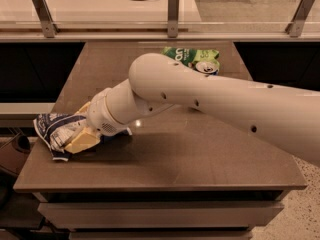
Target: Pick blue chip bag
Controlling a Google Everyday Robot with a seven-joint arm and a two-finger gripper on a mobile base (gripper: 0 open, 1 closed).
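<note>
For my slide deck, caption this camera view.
Gripper at blue chip bag on table's left edge; green snack bag and soda can behind arm.

I get warm, rather dim overhead light, one small glare spot on the table (200, 156) beside the arm (225, 99), and soft shadow beneath the gripper (82, 139) at the table's left edge.

Office-like room: brown counter (200, 159), glass partition (100, 6); gripper (76, 137) at counter's left edge.

One camera, high before the table (200, 154), looks down — close — jaws gripping the blue chip bag (52, 129) at its left edge.
</note>
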